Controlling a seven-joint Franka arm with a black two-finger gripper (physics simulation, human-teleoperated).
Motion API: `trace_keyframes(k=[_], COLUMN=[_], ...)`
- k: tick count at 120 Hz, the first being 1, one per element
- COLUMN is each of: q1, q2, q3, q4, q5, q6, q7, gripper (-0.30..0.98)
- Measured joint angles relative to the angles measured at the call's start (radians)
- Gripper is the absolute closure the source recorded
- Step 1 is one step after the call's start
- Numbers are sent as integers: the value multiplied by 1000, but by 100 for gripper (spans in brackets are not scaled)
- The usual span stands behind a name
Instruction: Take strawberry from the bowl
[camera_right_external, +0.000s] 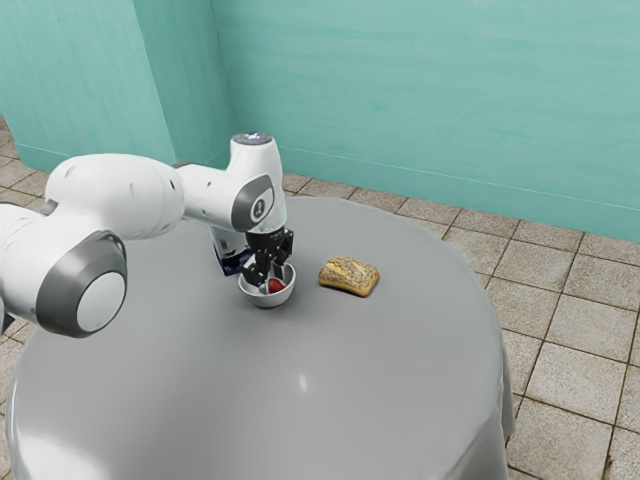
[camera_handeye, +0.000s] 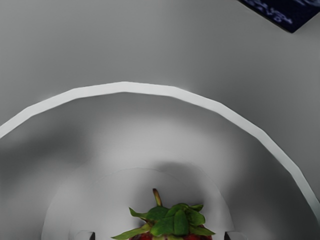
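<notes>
"How does the pincer (camera_right_external: 273, 279) stand?"

"Open. It reaches down into the white bowl (camera_right_external: 267, 299), and its fingers (camera_handeye: 93, 236) are spread wider than the leafy part of the strawberry (camera_handeye: 175, 222). In the wrist view one fingertip sits on each side of the fruit, and I can see a strip of bowl between each tip and the leaves."

"So it's around the berry rather than clamped on it?"

"That's how I read it. The berry is inside the bowl, between the two fingers, its red side showing just below the pincer in the exterior view."

"Which way does it point?"

"The green crown and short stem face the bowl's wall, roughly toward the side where the dark blue packet (camera_right_external: 232, 263) lies. The stem leans a little off the straight line."

"And the long axis?"

"It seems to run from the crown back under the hand, crossing the line between the fingers. The pointed end is hidden, so I can't tell exactly how the berry tilts."

"Anything beside the bowl?"

"A seeded piece of bread (camera_right_external: 349, 276), near it toward the exterior view's right, on the same grey surface (camera_right_external: 330, 385). The packet is just beside the bowl, toward the exterior view's left."
</notes>
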Motion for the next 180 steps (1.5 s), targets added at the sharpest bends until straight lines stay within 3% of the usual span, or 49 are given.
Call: trace_keyframes(k=[52, 104, 138, 180], q1=[0, -3, -105, -257], q2=[0, -14, -200, -176], q3=[0, 2, 14, 1], q4=[0, 2, -92, -100], q5=[1, 7, 14, 9], q6=[-1, -11, -52, -84], q7=[-4, -9, -12, -15], gripper=[59, 69, 71, 73])
